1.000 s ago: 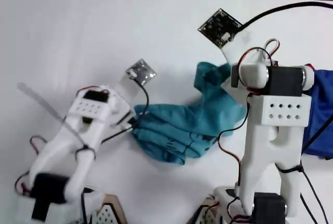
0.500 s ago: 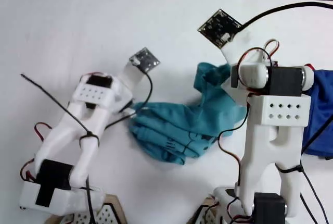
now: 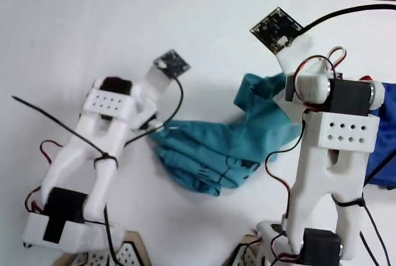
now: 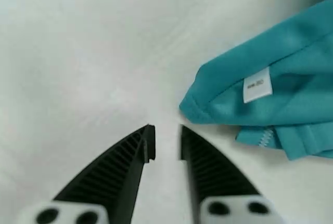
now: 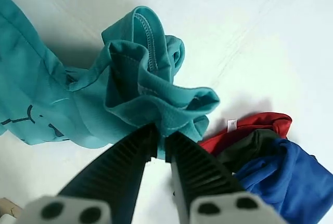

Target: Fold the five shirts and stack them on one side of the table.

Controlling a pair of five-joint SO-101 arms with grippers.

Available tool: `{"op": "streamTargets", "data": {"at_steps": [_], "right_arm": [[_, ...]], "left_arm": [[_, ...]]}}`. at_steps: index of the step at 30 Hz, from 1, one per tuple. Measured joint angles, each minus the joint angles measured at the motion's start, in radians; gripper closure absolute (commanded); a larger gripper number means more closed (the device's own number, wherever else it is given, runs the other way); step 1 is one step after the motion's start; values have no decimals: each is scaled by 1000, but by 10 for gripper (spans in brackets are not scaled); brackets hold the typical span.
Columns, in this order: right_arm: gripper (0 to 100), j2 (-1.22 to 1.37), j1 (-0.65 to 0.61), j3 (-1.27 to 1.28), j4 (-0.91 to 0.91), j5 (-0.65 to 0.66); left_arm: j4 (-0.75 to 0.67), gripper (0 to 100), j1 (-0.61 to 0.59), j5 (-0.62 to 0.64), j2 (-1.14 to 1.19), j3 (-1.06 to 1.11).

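A crumpled teal shirt (image 3: pixel 213 154) lies mid-table between the two arms. My left gripper (image 4: pixel 164 141) hovers low over the bare table, open by a narrow gap and holding nothing. The shirt's hem with its white label (image 4: pixel 257 85) lies just beside one fingertip. In the high view the left gripper (image 3: pixel 154 128) sits at the shirt's left edge. My right gripper (image 5: pixel 161 133) is shut on a bunched fold of the teal shirt (image 5: pixel 135 83) at its right end, under the right arm (image 3: pixel 334 133).
A pile of shirts sits at the right edge: blue (image 5: pixel 283 182) (image 3: pixel 382 136), a dark one (image 5: pixel 250 148) and red (image 5: pixel 252 126). Wooden bases (image 3: pixel 130 250) stand at the near edge. White table (image 3: pixel 80 37) stretches to the far left.
The left arm barely moved and its gripper is still at the shirt's left edge. The right arm shifted slightly right with the fold.
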Motion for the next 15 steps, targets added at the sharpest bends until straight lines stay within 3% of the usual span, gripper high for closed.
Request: {"op": "streamTargets", "data": {"at_steps": [9, 15], "right_arm": [[978, 0, 0, 0, 0, 0], [978, 0, 0, 0, 0, 0]], "left_arm": [[-100, 750, 2, -21, 5, 21], [-141, 751, 3, -52, 140, 21]]}}
